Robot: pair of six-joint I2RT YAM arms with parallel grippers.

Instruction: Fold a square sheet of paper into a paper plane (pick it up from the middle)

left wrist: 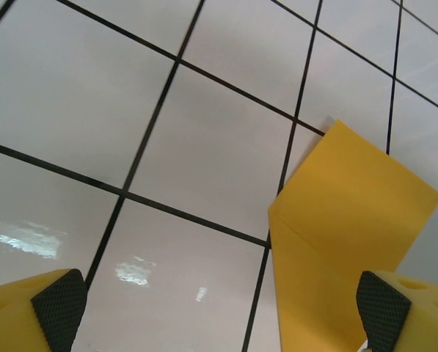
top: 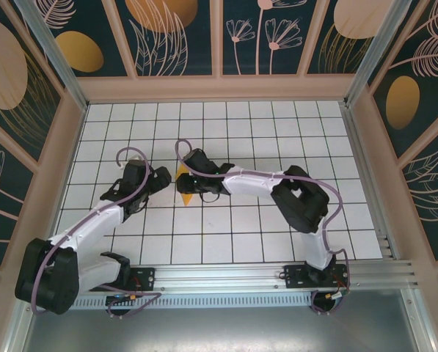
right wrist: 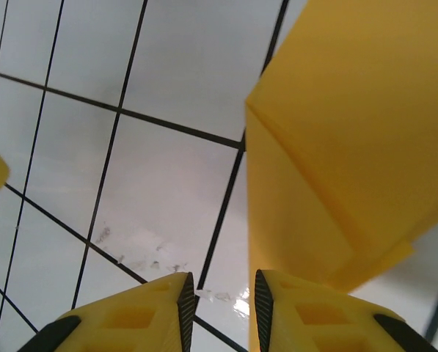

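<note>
From the near edge of the table, both arms bend inward and meet left of its middle. The left gripper stands wide open and holds nothing, probably to leave the fold free. The right gripper has its jaws nearly together with no paper between them. At the right gripper's fingers, the partly folded sheet of paper lies on the tiles.

The top camera looked down from above and behind, arm bases at 6 o'clock. Both wrist cameras hung close over the white tiles, sharing the orange paper.
</note>
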